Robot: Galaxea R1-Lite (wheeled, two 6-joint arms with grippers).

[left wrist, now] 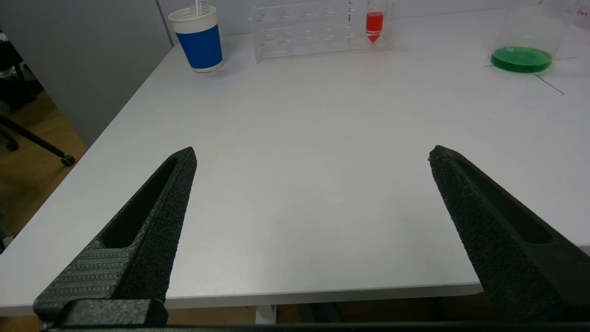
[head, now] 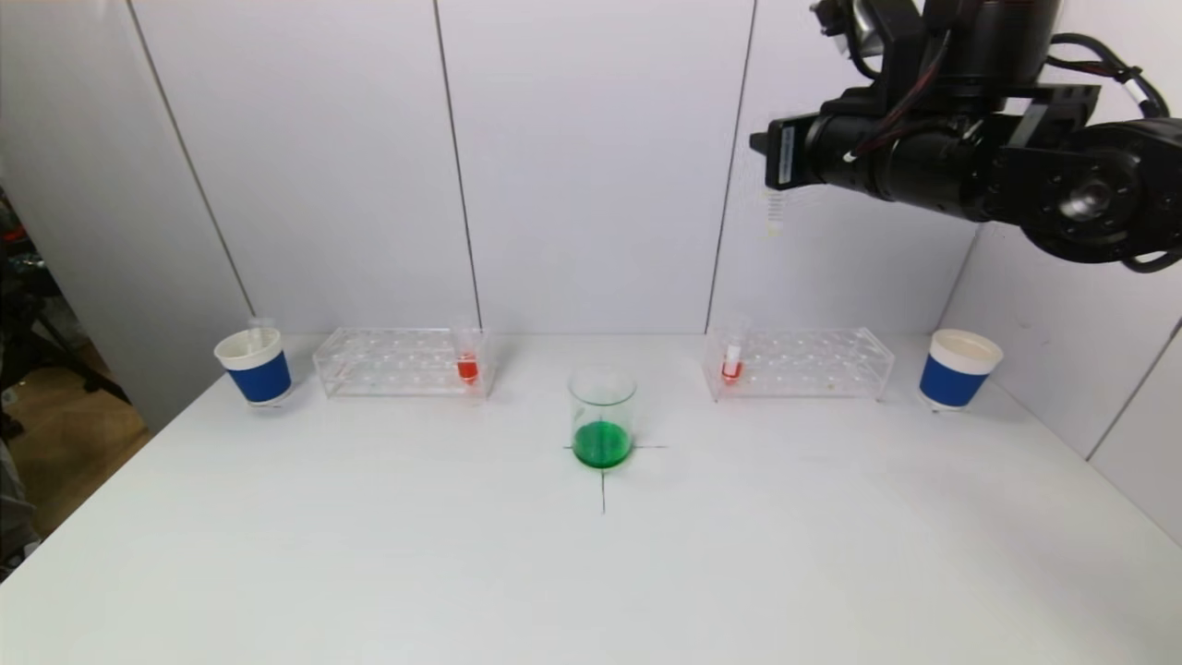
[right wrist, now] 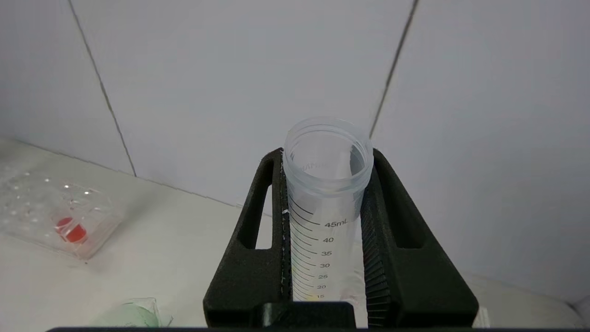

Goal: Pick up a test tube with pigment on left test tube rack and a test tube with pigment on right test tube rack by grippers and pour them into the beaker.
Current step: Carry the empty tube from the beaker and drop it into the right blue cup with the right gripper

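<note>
The beaker [head: 602,420] already holds green liquid. The right gripper [right wrist: 325,221] is clamped on an emptied tube [right wrist: 326,193], raised high — the left gripper [left wrist: 311,184] idles with jaws apart. One red tube stands in each rack — likely discarding remains.

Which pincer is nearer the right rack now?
Right. The right pincer, holding an empty tube, hangs high above the right rack; the left pincer sits open over the table's near-left edge.

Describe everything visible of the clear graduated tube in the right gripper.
The clear plastic graduated test tube looks empty, with an open threaded mouth and printed volume marks down its side. The right gripper is shut on it, black fingers pressing both sides. It hangs high in the air, above the right clear rack.
</note>
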